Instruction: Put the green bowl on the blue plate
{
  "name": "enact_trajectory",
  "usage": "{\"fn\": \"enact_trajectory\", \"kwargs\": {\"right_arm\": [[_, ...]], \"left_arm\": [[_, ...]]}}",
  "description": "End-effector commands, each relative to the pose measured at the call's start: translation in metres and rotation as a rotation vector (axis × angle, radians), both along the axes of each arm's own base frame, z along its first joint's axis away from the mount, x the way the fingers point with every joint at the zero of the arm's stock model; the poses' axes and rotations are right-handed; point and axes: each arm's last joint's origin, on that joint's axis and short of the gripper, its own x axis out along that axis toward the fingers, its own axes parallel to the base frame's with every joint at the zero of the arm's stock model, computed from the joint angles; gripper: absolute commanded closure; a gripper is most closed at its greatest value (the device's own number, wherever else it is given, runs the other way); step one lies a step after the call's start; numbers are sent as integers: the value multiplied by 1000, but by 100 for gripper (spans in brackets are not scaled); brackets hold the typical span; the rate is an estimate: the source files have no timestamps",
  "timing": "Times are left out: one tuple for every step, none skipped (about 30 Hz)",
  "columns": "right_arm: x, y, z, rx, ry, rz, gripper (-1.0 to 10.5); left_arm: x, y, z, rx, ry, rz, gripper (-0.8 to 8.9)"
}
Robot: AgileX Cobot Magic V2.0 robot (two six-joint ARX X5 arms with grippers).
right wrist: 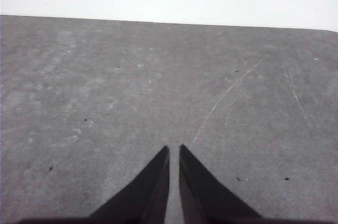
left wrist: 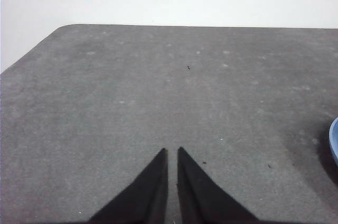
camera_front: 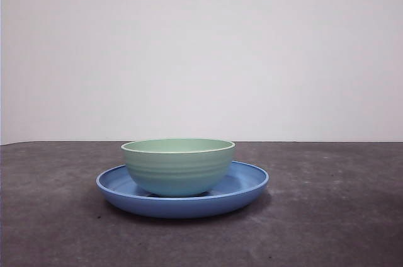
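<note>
The green bowl point(camera_front: 178, 166) sits upright inside the blue plate point(camera_front: 249, 185), its base on the plate's floor and set slightly toward one side of the rim rather than dead centre; by my judgement the placement is done. My left gripper point(left wrist: 172, 152) hangs over bare grey table point(camera_front: 340, 216), its two jaws drawn almost together with only a thin slit between them and nothing held; a sliver of the plate's rim shows at the edge of that wrist view. My right gripper point(right wrist: 174, 150) is likewise nearly closed and empty above bare table. Remaining risk, as I judge it: if my left arm swings toward the plate, it could nudge the rim and slide the glossy bowl off centre
</note>
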Motion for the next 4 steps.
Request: {"fn": "enact_trajectory", "kwargs": {"right_arm": [[0,0,-1,17,-5,-4,918],[0,0,-1,17,-5,-4,918],[0,0,-1,17,-5,-4,918],[0,0,-1,17,-5,-4,918]], "left_arm": [[1,0,-7,13,25,4,784],[1,0,-7,13,25,4,784],[1,0,-7,13,25,4,784],[1,0,-7,13,25,4,784]]}}
